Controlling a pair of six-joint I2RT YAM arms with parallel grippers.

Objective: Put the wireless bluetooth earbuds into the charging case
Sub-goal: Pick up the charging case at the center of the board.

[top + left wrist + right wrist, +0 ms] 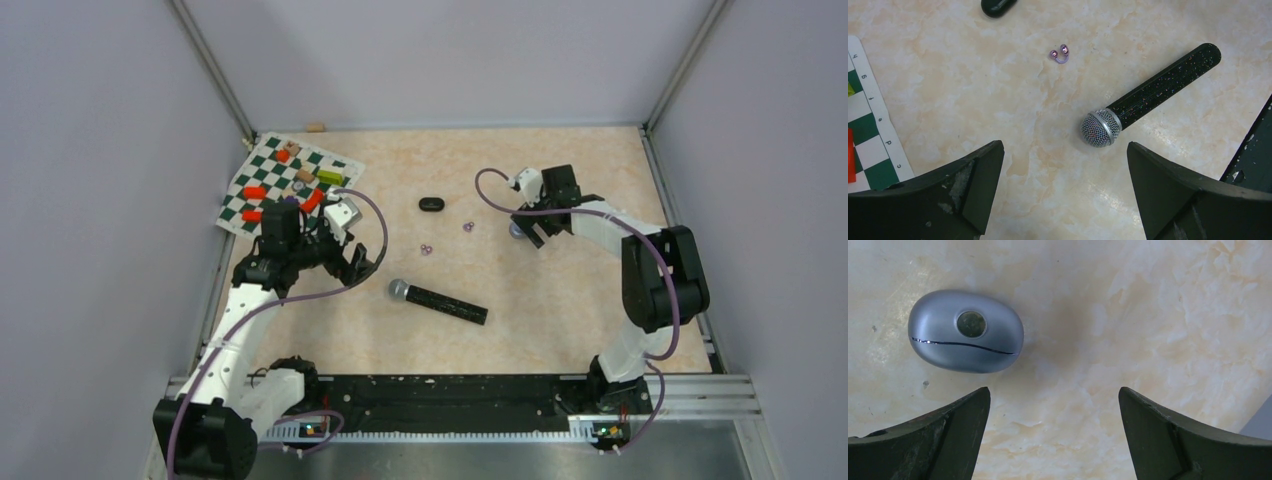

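Risk: purple buds (1060, 53) skid; silver case (965, 331) is shut.
Buds lie mid-worktop (948, 110), far of the mic (1148, 90); left end effector (1064, 147), released & empty, could flick them off. Right end effector (1053, 395), also released, has the case beside it, not btwn its fingers (948, 430) – prob. shoves it.

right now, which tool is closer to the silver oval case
Right. The right tool, open, hangs just beside the silver oval case, which lies off one fingertip, not between the two. The left tool is far off on the other side, by the microphone's head.
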